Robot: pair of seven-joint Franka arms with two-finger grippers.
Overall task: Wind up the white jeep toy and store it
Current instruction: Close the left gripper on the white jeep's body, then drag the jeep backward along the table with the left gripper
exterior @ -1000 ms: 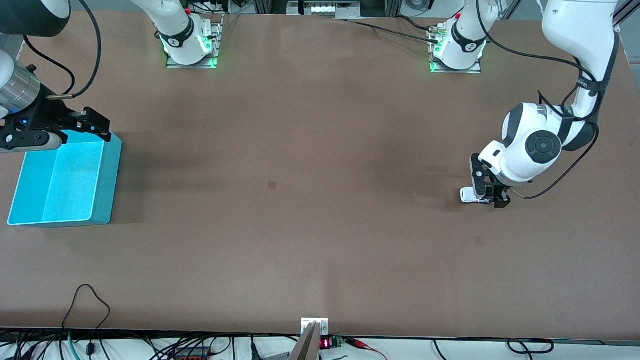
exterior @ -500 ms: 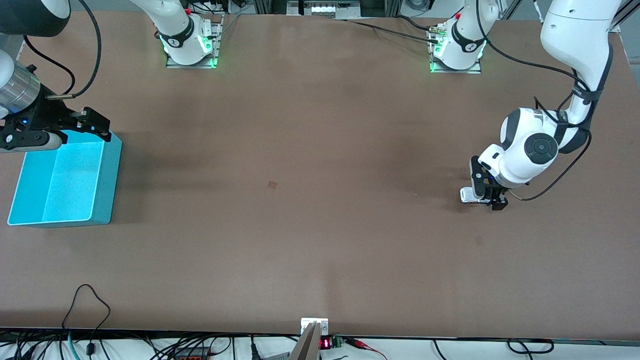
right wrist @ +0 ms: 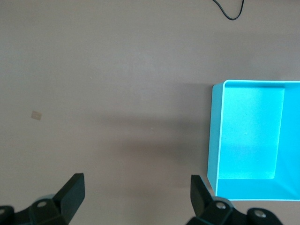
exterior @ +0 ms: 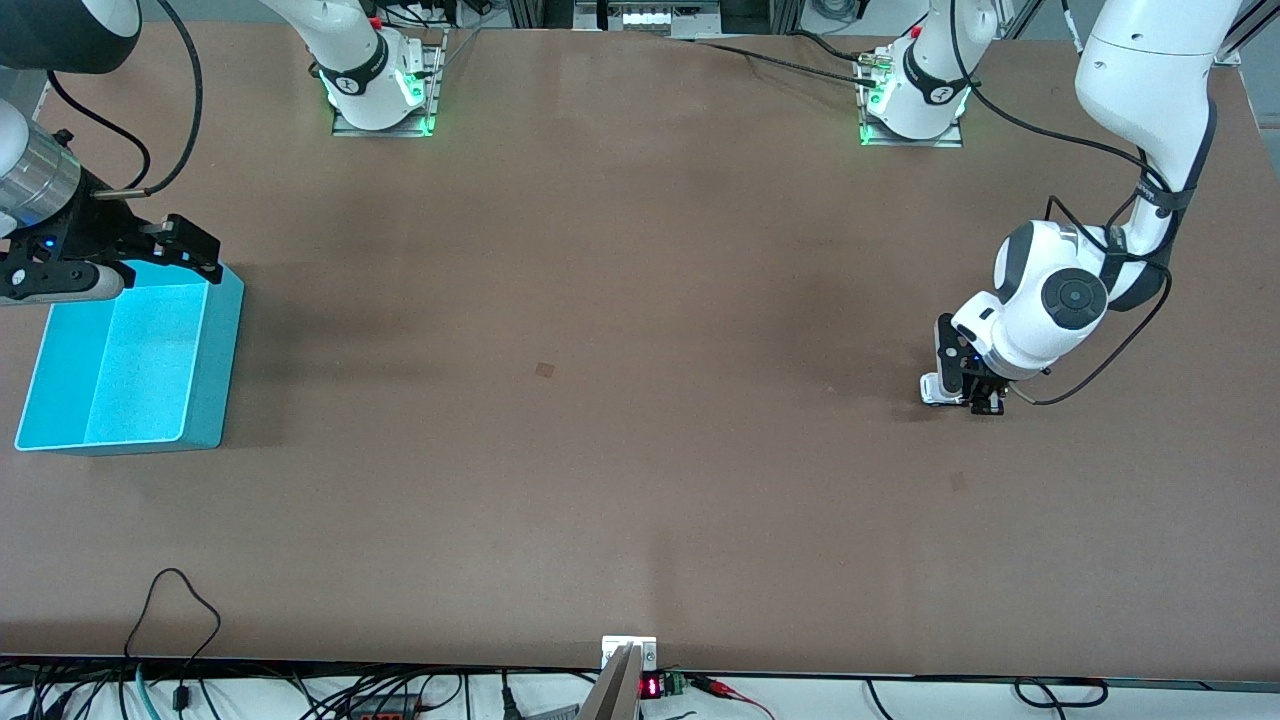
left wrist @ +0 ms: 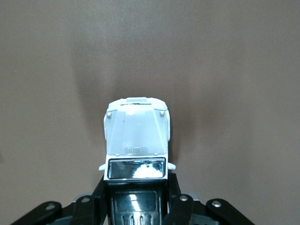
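The white jeep toy (exterior: 932,390) stands on the brown table toward the left arm's end. My left gripper (exterior: 966,396) is down at the table, shut on the jeep's rear half. In the left wrist view the jeep (left wrist: 137,136) points its hood away from the camera, and the black fingers (left wrist: 100,187) press on both sides of its black-roofed cabin, with the gripper (left wrist: 136,183) around it. My right gripper (exterior: 190,250) is open and empty, held over the rim of the turquoise bin (exterior: 225,340). It waits there, and in its wrist view (right wrist: 136,187) the jaws stand wide apart.
The turquoise bin (right wrist: 213,136) is empty and sits at the right arm's end of the table. A small tan patch (exterior: 544,369) marks the table's middle, and another (exterior: 958,481) lies nearer the camera than the jeep. A black cable (exterior: 170,590) loops onto the front edge.
The left arm has lowered and drawn in, and its gripper has settled lower around the jeep. The jeep has stayed in the same place. The right arm has not moved.
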